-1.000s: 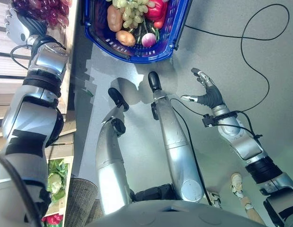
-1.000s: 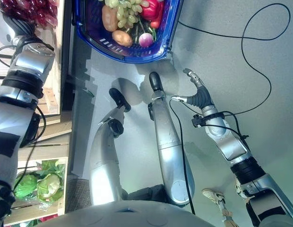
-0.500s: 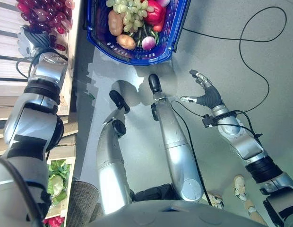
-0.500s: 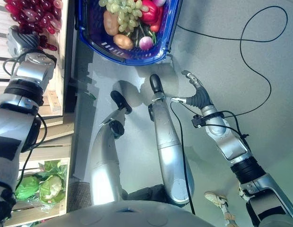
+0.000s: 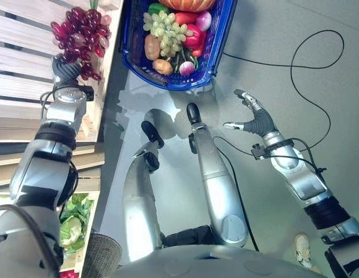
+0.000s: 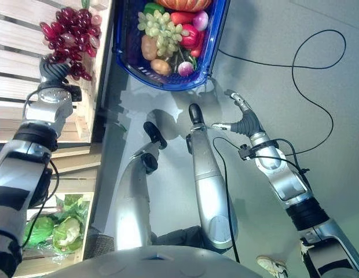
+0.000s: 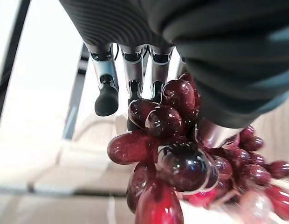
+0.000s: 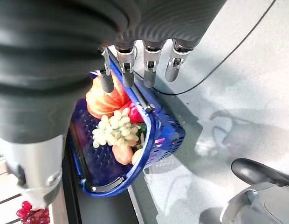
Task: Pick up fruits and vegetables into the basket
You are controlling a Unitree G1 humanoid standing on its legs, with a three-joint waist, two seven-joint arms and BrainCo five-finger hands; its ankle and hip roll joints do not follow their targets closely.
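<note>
My left hand holds a bunch of red grapes (image 5: pixel 81 32) just above a slatted wooden shelf (image 5: pixel 23 69). My left hand (image 5: pixel 66 72) is at the near end of the bunch. In the left wrist view the grapes (image 7: pixel 177 158) sit between its fingers (image 7: pixel 107 93) and the thumb, which presses into them. The blue basket (image 5: pixel 217 52) stands on the floor ahead. It holds green grapes (image 5: pixel 165 32), potatoes (image 5: pixel 151 47), a red pepper (image 5: pixel 194 37) and an orange pumpkin (image 5: pixel 188 4). My right hand (image 5: pixel 257 119) hangs open over the floor, to the right of the basket (image 8: pixel 168 135).
Green cabbages (image 5: pixel 72 223) lie in a crate at the lower left, below the shelf. A person's shoe (image 5: pixel 304 249) stands on the grey floor at the lower right.
The camera has shifted, so shelf and basket sit lower and further right in the picture. My left hand now holds the red grapes. The right hand has hardly moved.
</note>
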